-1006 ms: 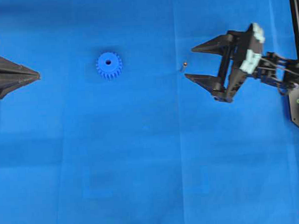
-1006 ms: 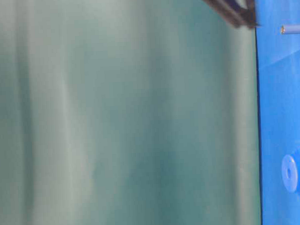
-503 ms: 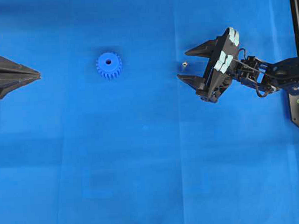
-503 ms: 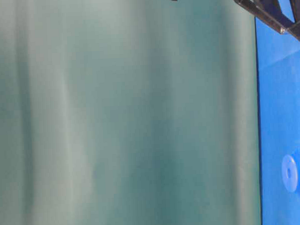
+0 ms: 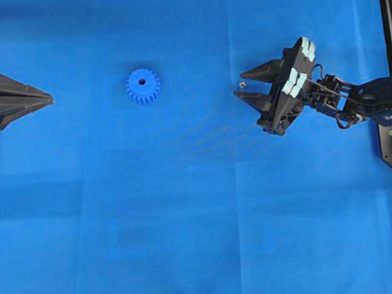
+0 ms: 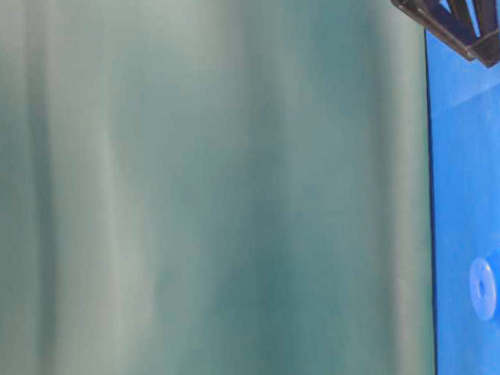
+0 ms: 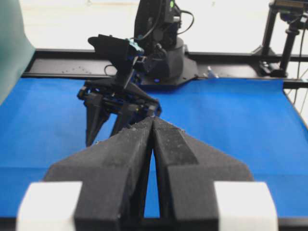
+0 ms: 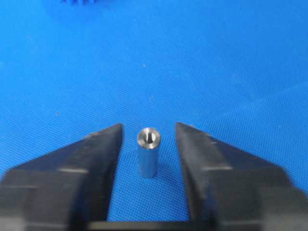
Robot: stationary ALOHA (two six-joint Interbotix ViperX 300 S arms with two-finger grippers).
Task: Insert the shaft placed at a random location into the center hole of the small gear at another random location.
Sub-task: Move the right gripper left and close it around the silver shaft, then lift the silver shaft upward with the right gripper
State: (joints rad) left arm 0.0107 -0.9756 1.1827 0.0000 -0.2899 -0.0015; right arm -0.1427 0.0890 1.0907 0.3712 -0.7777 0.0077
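shaft (image 8: 147, 152) | upright on desk (image 5: 186, 219), well right of small gear (image 5: 142, 85) | right tool (image 8: 148, 137) narrowly flanks it, gaps both sides | left tool (image 7: 153, 130) closed | likely light, stiff, slippery; pinch mid-barrel

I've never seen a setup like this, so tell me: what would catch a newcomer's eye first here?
Probably the right gripper, its two black fingers standing on either side of the shaft, a small silvery pin upright on the blue mat, with a gap left on each side. Over to the left in the overhead view lies the small gear, alone, while the left gripper waits shut at the far left edge.
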